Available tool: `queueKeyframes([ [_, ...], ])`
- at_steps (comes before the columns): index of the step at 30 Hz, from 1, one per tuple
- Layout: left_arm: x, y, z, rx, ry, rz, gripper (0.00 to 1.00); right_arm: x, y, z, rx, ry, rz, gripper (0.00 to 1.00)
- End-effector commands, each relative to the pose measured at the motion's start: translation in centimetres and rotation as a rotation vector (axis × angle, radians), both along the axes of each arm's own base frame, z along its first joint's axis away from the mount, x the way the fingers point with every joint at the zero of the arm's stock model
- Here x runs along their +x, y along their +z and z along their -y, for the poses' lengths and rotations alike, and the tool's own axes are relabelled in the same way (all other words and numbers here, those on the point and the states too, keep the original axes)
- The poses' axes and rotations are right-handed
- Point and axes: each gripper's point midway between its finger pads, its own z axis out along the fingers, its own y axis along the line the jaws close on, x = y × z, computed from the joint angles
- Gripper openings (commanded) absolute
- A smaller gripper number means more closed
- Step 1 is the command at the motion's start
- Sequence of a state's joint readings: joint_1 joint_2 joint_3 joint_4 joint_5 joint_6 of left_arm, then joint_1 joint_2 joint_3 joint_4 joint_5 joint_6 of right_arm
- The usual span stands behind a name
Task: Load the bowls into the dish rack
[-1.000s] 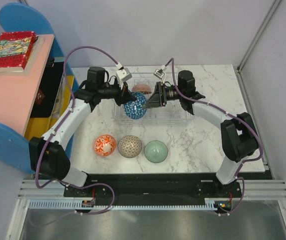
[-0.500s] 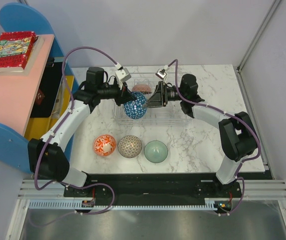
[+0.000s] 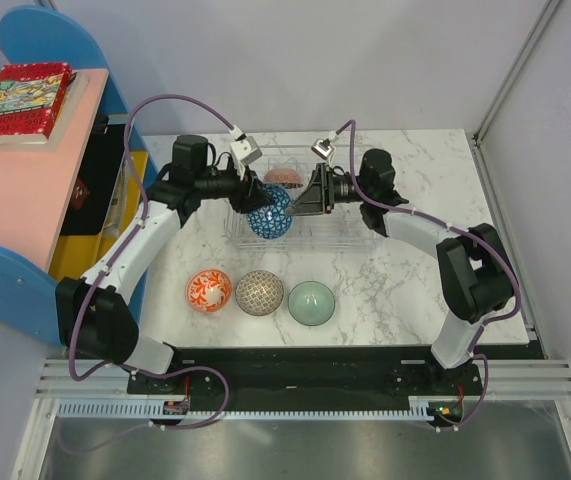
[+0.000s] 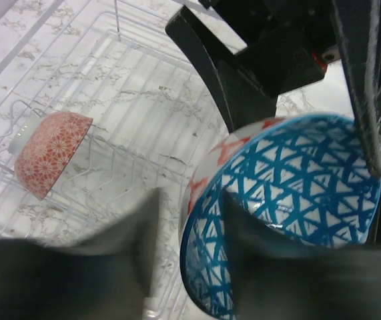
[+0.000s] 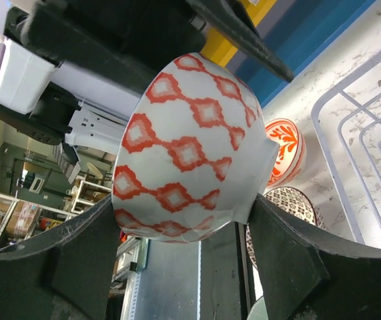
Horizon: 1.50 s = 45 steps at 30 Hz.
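Observation:
A blue-and-white patterned bowl (image 3: 270, 212) hangs above the clear dish rack (image 3: 350, 228) between both grippers. My right gripper (image 3: 301, 200) is shut on it, its fingers pressed to the bowl's (image 5: 190, 147) red-diamond outer sides. My left gripper (image 3: 248, 190) straddles the rim, one finger inside the bowl (image 4: 290, 193) and the other standing off outside with a gap. A reddish-brown bowl (image 3: 283, 177) leans in the rack's far end. On the table in front lie the orange-red floral bowl (image 3: 209, 291), the beige lattice bowl (image 3: 259, 293) and the mint-green bowl (image 3: 311, 302).
A blue and pink shelf (image 3: 25, 190) with a red book (image 3: 20, 100) stands off the table's left edge. Grey walls close the back and right sides. The rack's wire floor (image 4: 130, 87) shows below the held bowl.
My left jaws have spread apart off the bowl's rim. My right jaws have drawn in on the bowl's sides. The right arm and the bowl have barely moved.

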<state>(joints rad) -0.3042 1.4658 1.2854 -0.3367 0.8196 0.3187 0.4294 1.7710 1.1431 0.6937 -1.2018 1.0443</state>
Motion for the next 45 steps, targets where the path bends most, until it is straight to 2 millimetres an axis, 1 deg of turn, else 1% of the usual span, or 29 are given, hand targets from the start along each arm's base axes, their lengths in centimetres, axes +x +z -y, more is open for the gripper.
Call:
queueKeyframes([
  [1, 0.1, 1.5, 0.3, -0.024, -0.009, 0.064, 0.71, 0.4, 0.2, -0.4, -0.027, -0.034, 0.079, 0.00],
  [3, 0.3, 1.2, 0.1, -0.015, 0.008, 0.061, 0.99, 1.0, -0.3, -0.3, -0.058, -0.057, 0.091, 0.00],
  [4, 0.3, 1.1, -0.1, -0.011, 0.018, 0.062, 1.00, 1.4, -0.9, -0.2, -0.093, -0.078, 0.101, 0.00],
  [7, 0.5, 0.9, -1.2, -0.010, 0.047, 0.053, 1.00, 2.4, -1.2, 0.3, -0.127, -0.112, 0.116, 0.00],
  [9, 0.3, 1.3, -1.9, -0.026, 0.060, 0.046, 1.00, 3.2, -1.0, 0.9, -0.136, -0.154, 0.137, 0.00],
  [10, 0.6, 1.4, -3.1, -0.031, 0.088, 0.041, 1.00, 3.4, -0.9, 1.1, -0.151, -0.166, 0.133, 0.00],
  [11, 0.7, 2.0, -3.8, -0.038, 0.114, 0.045, 1.00, 4.2, -1.1, 1.5, -0.169, -0.200, 0.161, 0.00],
  [12, 0.6, 1.8, -4.6, -0.029, 0.139, 0.025, 1.00, 4.4, -1.0, 1.7, -0.185, -0.212, 0.175, 0.00],
  [13, 1.0, 1.9, -6.1, -0.030, 0.178, 0.022, 1.00, 4.6, -0.9, 2.1, -0.213, -0.224, 0.176, 0.00],
  [15, 0.7, 2.1, -7.7, -0.024, 0.225, 0.018, 1.00, 6.0, -1.1, 3.0, -0.287, -0.283, 0.266, 0.00],
  [16, 0.9, 1.4, -9.3, -0.019, 0.267, 0.002, 1.00, 6.3, -1.1, 3.4, -0.334, -0.303, 0.268, 0.00],
  [17, 0.7, 1.1, -10.1, -0.014, 0.287, 0.000, 1.00, 6.8, -1.3, 3.7, -0.377, -0.326, 0.293, 0.00],
  [18, 0.7, 0.8, -10.8, -0.003, 0.309, -0.002, 1.00, 8.1, -1.8, 4.4, -0.438, -0.375, 0.357, 0.00],
  [20, 0.3, -0.8, -12.8, 0.013, 0.343, -0.048, 1.00, 9.0, -1.7, 5.1, -0.499, -0.411, 0.398, 0.00],
  [22, 0.1, -2.1, -14.4, 0.042, 0.395, -0.095, 1.00, 10.3, -1.9, 6.1, -0.577, -0.454, 0.448, 0.00],
  [24, 0.1, -3.3, -15.3, 0.057, 0.419, -0.124, 1.00, 11.3, -2.0, 6.5, -0.633, -0.470, 0.509, 0.00],
  [25, 0.0, -4.1, -16.1, 0.056, 0.442, -0.148, 1.00, 11.6, -2.8, 7.3, -0.700, -0.490, 0.505, 0.00],
  [26, -0.2, -4.5, -16.2, 0.047, 0.432, -0.159, 1.00, 11.7, -3.5, 7.1, -0.740, -0.479, 0.529, 0.00],
  [27, -0.3, -4.9, -16.3, 0.044, 0.428, -0.169, 1.00, 12.1, -2.9, 7.2, -0.768, -0.489, 0.567, 0.00],
  [28, -0.6, -5.7, -16.4, 0.046, 0.428, -0.188, 1.00, 12.4, -3.6, 8.1, -0.846, -0.500, 0.600, 0.00],
  [29, -0.7, -6.1, -16.4, 0.049, 0.421, -0.192, 1.00, 12.4, -3.7, 7.8, -0.872, -0.495, 0.625, 0.00],
  [30, -0.9, -6.5, -16.4, 0.051, 0.419, -0.200, 1.00, 12.7, -3.2, 7.8, -0.899, -0.512, 0.653, 0.00],
  [33, -1.0, -7.0, -16.6, 0.043, 0.423, -0.205, 1.00, 12.7, -3.2, 7.9, -0.980, -0.512, 0.721, 0.00],
  [34, -1.0, -7.0, -16.5, 0.036, 0.422, -0.207, 1.00, 12.3, -3.4, 7.2, -1.000, -0.481, 0.762, 0.00],
  [36, -1.1, -7.0, -16.6, 0.033, 0.425, -0.194, 1.00, 12.2, -3.7, 7.2, -1.065, -0.473, 0.803, 0.00],
  [37, -1.1, -7.0, -16.6, 0.033, 0.431, -0.194, 1.00, 11.8, -3.9, 6.7, -1.080, -0.445, 0.834, 0.00],
  [42, -1.2, -6.6, -16.8, 0.023, 0.445, -0.167, 1.00, 11.8, -4.9, 5.8, -1.125, -0.408, 0.851, 0.00],
  [43, -1.3, -6.7, -16.7, 0.022, 0.446, -0.167, 1.00, 11.7, -5.5, 5.5, -1.134, -0.394, 0.851, 0.00],
  [45, -1.4, -6.9, -16.7, 0.022, 0.445, -0.170, 1.00, 11.8, -5.5, 5.2, -1.149, -0.379, 0.871, 0.00],
])
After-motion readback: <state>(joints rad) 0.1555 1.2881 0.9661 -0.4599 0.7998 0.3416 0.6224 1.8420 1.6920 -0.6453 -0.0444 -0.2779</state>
